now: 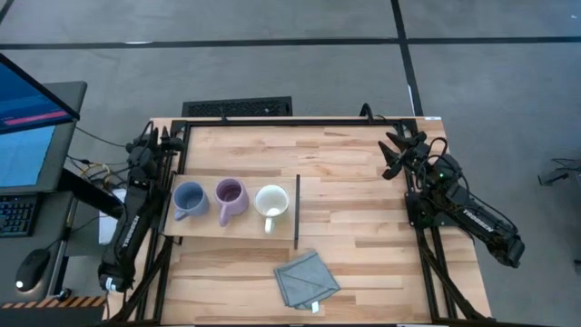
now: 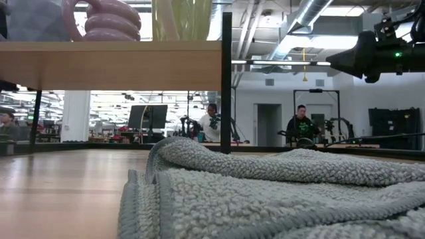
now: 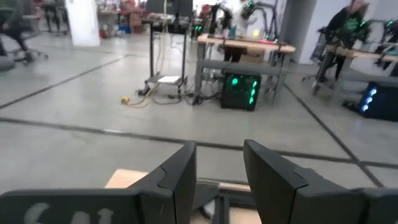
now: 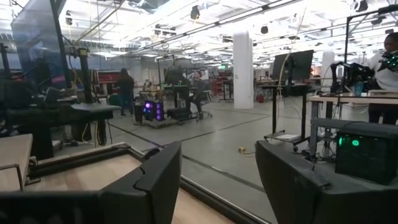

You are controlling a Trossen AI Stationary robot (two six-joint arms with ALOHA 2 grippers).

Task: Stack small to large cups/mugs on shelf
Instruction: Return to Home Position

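Observation:
Three mugs stand side by side, upright, on the light wood shelf (image 1: 238,227): a blue-grey mug (image 1: 189,199) at the left, a purple mug (image 1: 230,196) in the middle, a white mug (image 1: 271,203) at the right, beside the shelf's thin dark upright panel (image 1: 298,211). In the low view the shelf board (image 2: 113,65) shows raised above the table, with the purple mug's handle (image 2: 106,20) on top. My left gripper (image 1: 162,138) is open at the table's far left corner. My right gripper (image 1: 397,153) is open at the far right. Both are empty and away from the mugs.
A grey-blue cloth (image 1: 306,279) lies folded near the table's front edge, right of the shelf, and fills the lower right of the low view (image 2: 279,192). A dark frame (image 1: 300,121) runs along the table's far edge. People sit at desks in the room beyond.

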